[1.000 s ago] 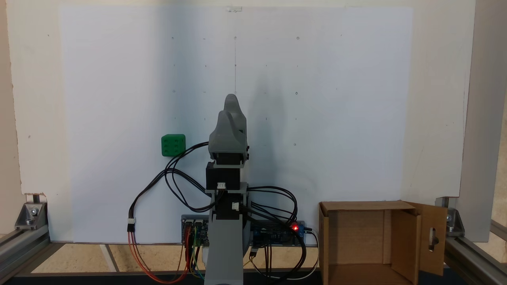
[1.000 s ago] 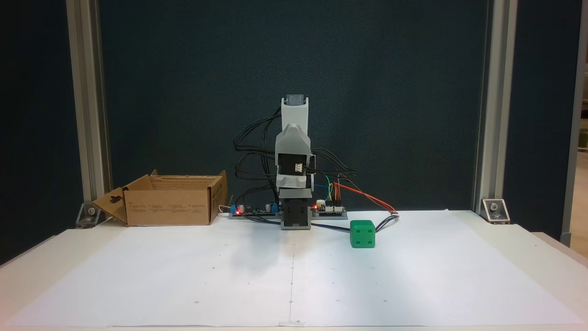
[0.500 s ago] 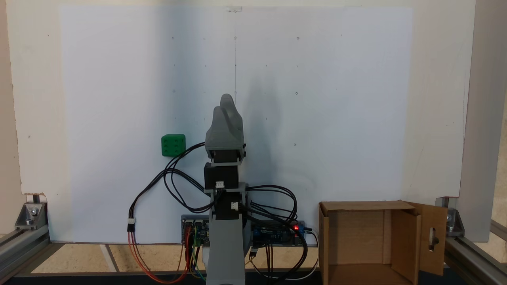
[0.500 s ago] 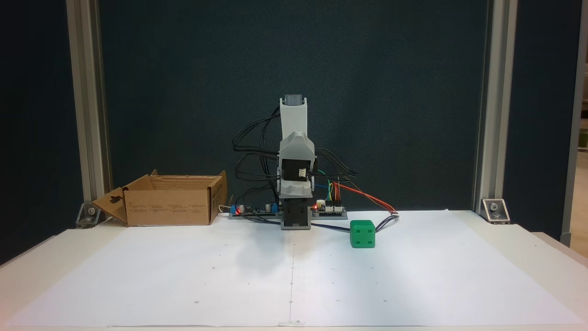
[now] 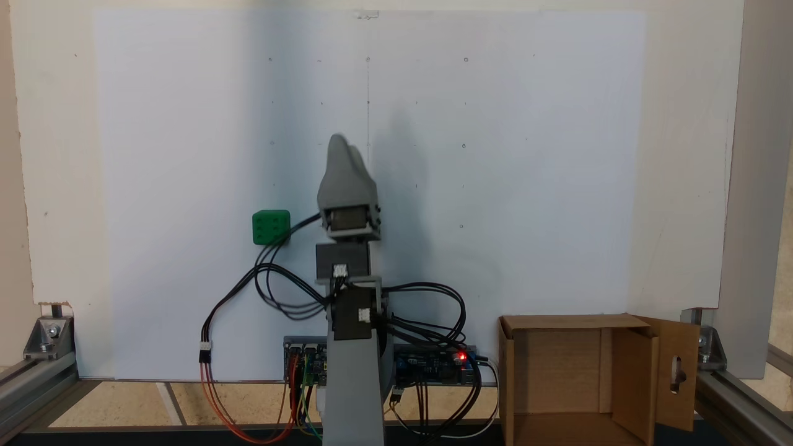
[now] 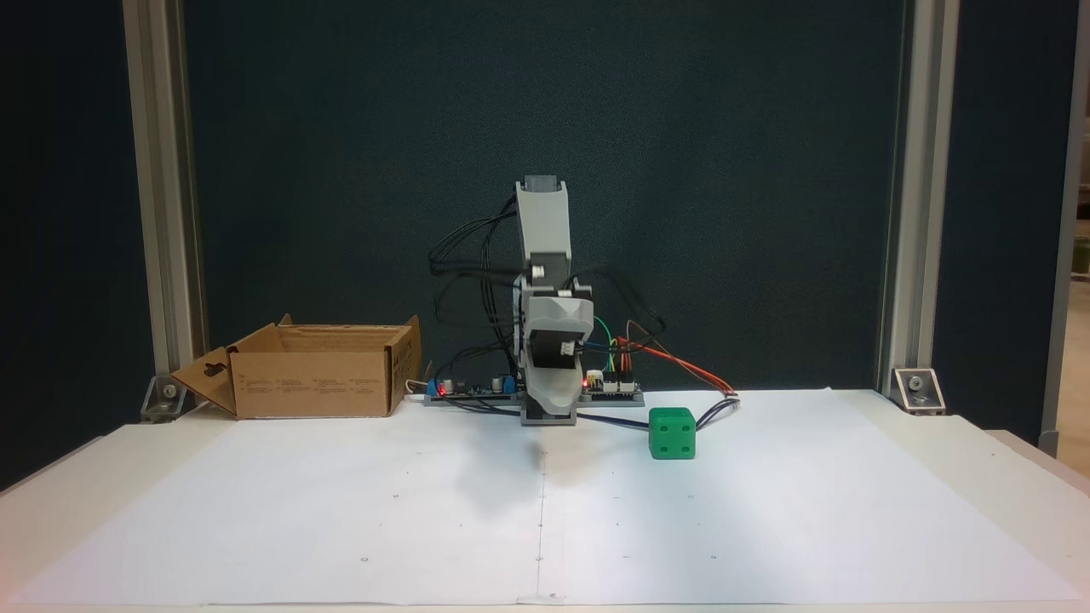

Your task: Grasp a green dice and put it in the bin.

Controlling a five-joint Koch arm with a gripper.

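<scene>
White paper (image 5: 526, 186) is covering the bench (image 6: 1005, 460) in both fixed views, with faint printed dots and a thin centre line running across it; a dark panel (image 6: 766, 170) is standing behind the arm, flanked by aluminium posts (image 6: 162, 213). Arm (image 5: 350, 371) is sitting at the middle of the paper's edge, bending forward over the sheet, with black cables (image 5: 272, 279) looping off its side and coloured wires (image 6: 673, 362) trailing from the control boards (image 6: 609, 390) at its base, where a red LED is glowing. Pincer (image 5: 339, 148) is pointing out over the paper and, in a fixed view, is showing as a single grey tip (image 6: 552, 400) hanging well above the sheet; its jaws are lying one behind the other, so I cannot tell whether they are apart or together. Dice (image 5: 271, 227) is resting on the paper beside the arm, apart from the pincer and touching nothing but the sheet, one cable loop passing just next to it; in a fixed view it (image 6: 672, 432) is sitting to the right of the base. Bin (image 5: 570, 378) is standing open at the opposite side of the base, off the paper corner, flap with the slot cutout folding outward (image 6: 209, 375).
</scene>
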